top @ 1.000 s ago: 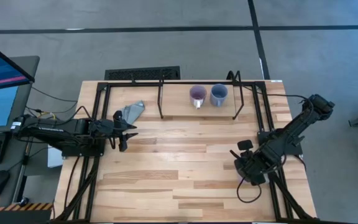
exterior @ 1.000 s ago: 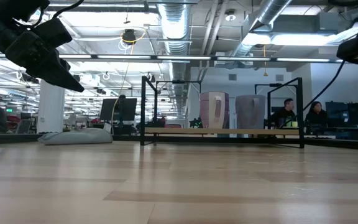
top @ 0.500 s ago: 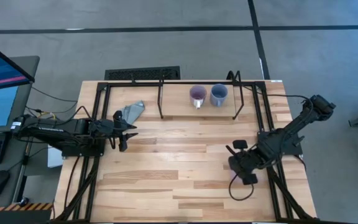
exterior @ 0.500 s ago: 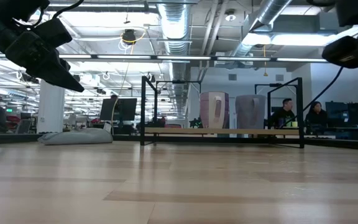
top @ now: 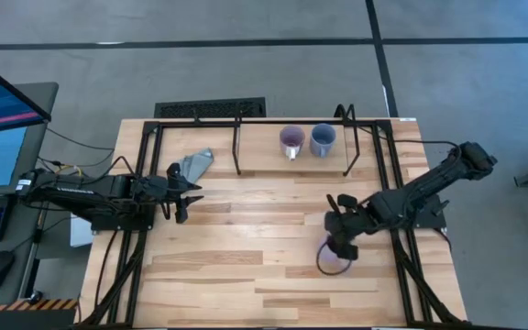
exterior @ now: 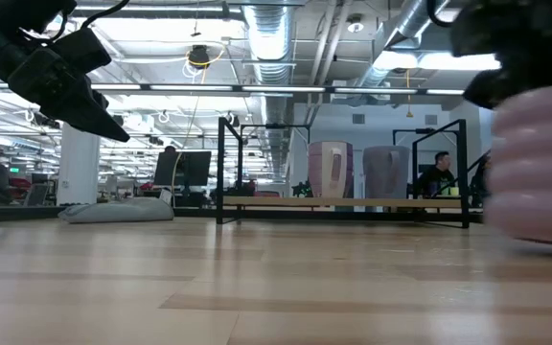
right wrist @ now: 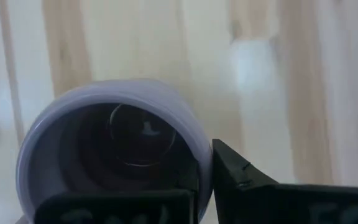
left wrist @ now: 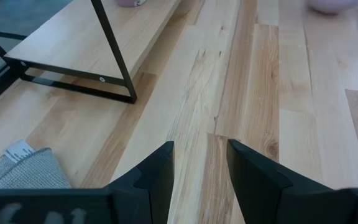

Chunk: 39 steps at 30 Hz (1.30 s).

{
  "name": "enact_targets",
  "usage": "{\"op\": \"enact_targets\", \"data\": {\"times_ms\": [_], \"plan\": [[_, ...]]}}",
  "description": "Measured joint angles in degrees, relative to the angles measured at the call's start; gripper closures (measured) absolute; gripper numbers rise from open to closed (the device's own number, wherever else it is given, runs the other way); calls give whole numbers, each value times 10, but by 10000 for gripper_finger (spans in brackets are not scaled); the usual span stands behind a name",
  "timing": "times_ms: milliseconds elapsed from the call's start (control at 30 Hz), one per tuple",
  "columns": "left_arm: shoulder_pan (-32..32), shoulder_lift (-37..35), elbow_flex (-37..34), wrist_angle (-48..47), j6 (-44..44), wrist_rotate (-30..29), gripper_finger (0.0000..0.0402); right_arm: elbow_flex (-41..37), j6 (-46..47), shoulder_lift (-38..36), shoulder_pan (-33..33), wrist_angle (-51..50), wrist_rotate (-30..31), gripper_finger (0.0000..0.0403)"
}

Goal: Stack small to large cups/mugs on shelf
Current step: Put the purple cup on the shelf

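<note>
While the right jaws (right wrist: 205,186) pinch its rim, lilac mug (right wrist: 114,149) hangs.

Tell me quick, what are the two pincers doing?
Left pincer: open, holding nothing.
Right pincer: shut on the pale lilac mug, gripping its rim.

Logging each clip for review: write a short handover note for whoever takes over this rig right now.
Right gripper: shut on the rim of the pale lilac mug, above the table's front-right area.
Left gripper: open, holding nothing, waiting at the table's left beside the grey folded object.
Done: purple mug and blue-grey mug stand side by side on the shelf.
Left: carry the lilac mug to the shelf and set it down with the others.
</note>
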Motion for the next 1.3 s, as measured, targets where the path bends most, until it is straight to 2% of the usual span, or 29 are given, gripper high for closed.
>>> {"op": "enact_targets", "data": {"times_ms": [133,267,633,767,967,1100,1200,1300], "plan": [[0,0,0,0,0,0,262,0,14,0,-43,45,10,370],[0,0,0,0,2,0,262,0,-12,0,-78,93,8,370],[0,0,0,-1,9,-1,262,0,-165,0,-171,234,11,370],[0,0,0,0,18,-4,262,21,-211,0,-223,235,11,370],[0,0,0,1,55,-5,262,60,-232,2,-296,236,12,370],[0,0,0,3,75,-5,262,100,-255,41,-310,225,7,370],[0,0,0,4,77,-5,262,153,-290,99,-304,227,1,370],[0,0,0,3,78,-9,262,215,-302,159,-296,176,2,370]]}}
